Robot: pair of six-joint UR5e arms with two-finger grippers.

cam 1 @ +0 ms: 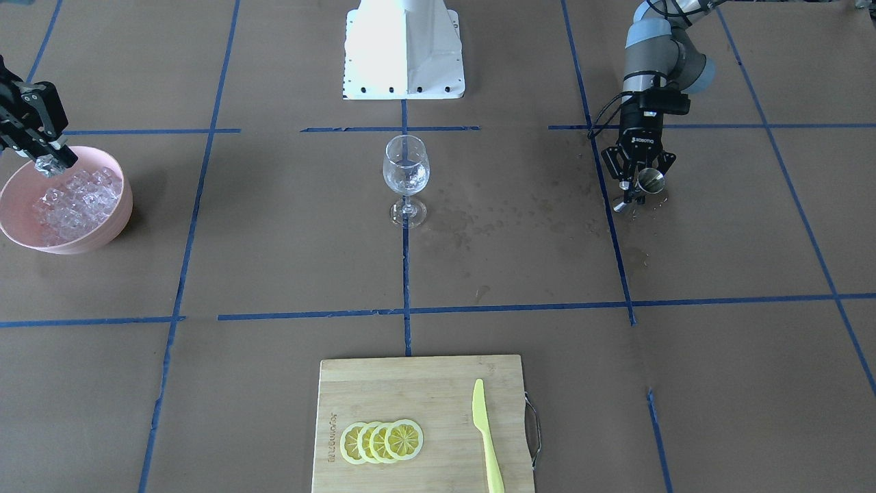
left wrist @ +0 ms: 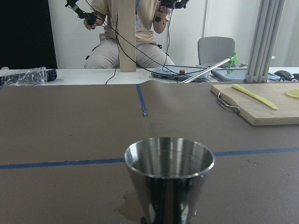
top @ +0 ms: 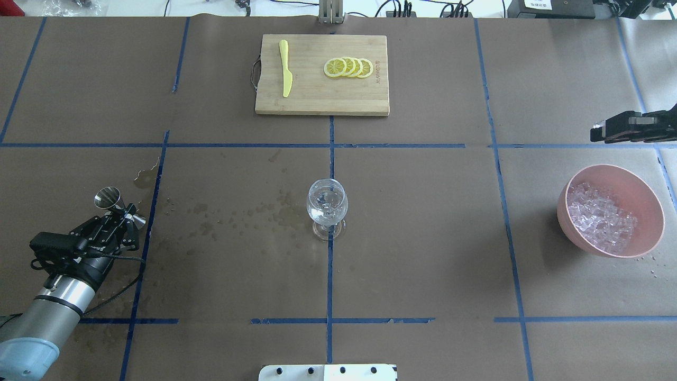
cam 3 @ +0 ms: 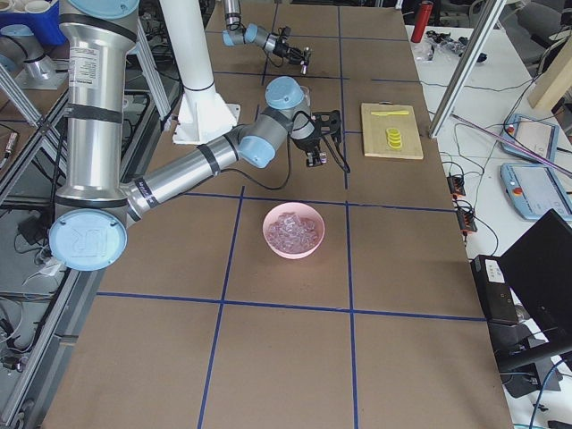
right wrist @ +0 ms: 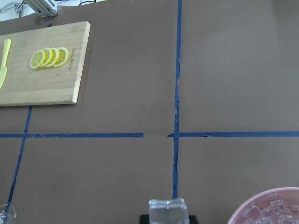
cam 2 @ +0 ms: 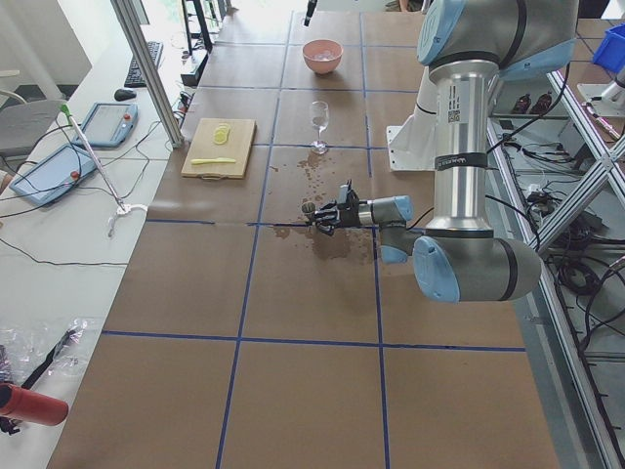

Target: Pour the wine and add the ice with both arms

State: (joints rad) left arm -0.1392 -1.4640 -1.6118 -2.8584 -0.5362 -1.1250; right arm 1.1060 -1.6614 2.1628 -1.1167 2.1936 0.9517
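Since the ice cube [right wrist: 167,207] is slick, hard and light, its opposite flat faces give the surest hold.
Right claw [cam 1: 49,164] is closed on it just above the pink bowl [cam 1: 102,236] heaped with ice [cam 1: 75,195]; left claw [cam 1: 640,188] grips an upright steel jigger [cam 1: 651,182]; the wine glass [cam 1: 406,154] mid-counter seems to hold a little wine [cam 1: 406,182].

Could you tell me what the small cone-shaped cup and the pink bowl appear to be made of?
The small cone-shaped cup looks like polished steel: silvery, mirror-like reflections. The pink bowl looks like matte plastic, perhaps ceramic: dull, even colour.
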